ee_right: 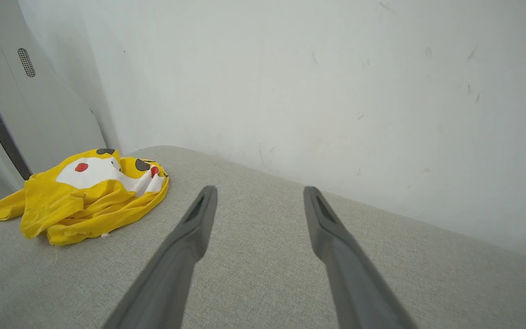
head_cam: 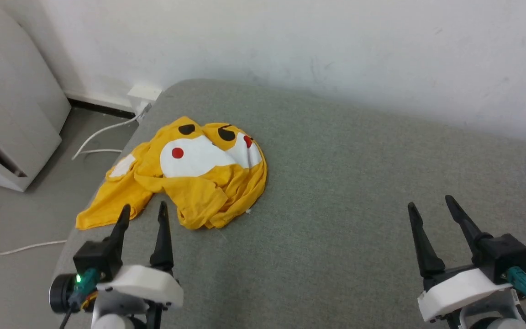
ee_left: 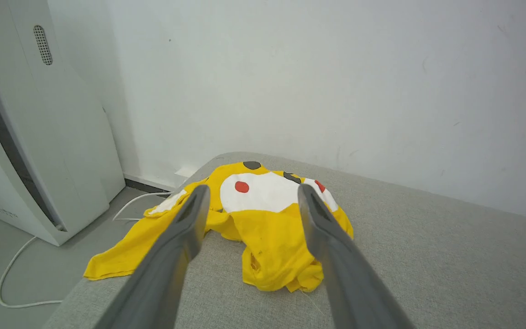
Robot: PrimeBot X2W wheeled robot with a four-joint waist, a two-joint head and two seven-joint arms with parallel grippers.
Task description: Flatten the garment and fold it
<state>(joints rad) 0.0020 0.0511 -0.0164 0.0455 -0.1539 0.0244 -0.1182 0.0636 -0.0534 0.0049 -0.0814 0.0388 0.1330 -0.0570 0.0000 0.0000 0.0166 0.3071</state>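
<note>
On grey cushion (head_cam: 336, 192), one crumpled yellow garment (head_cam: 199, 173), left gripper (head_cam: 144, 210), right gripper (head_cam: 429, 203), both released, empty.

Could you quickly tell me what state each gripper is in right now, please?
Left gripper: open, holding nothing, close by the garment.
Right gripper: open, holding nothing.

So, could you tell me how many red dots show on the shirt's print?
2. One red dot sits on the white patch of the garment, toward its left; the other lies at a fold near its right side. Crumpled folds may hide more.
</note>
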